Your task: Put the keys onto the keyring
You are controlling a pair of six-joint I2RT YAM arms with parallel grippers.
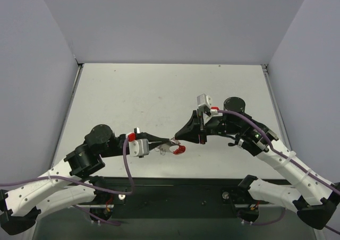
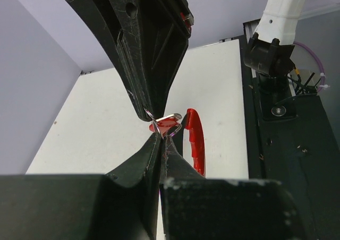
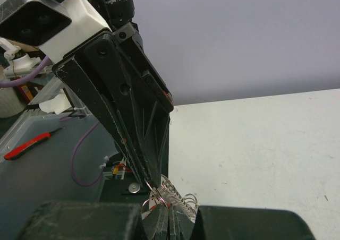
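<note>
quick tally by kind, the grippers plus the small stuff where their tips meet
grippers: 2 (left gripper, right gripper)
red-headed key: 1
keyring with curved red band: 1
total: 4

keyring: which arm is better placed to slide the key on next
Left, likely: the left gripper is shut on the key, its tip at the keyring wire the shut right gripper pinches.
</note>
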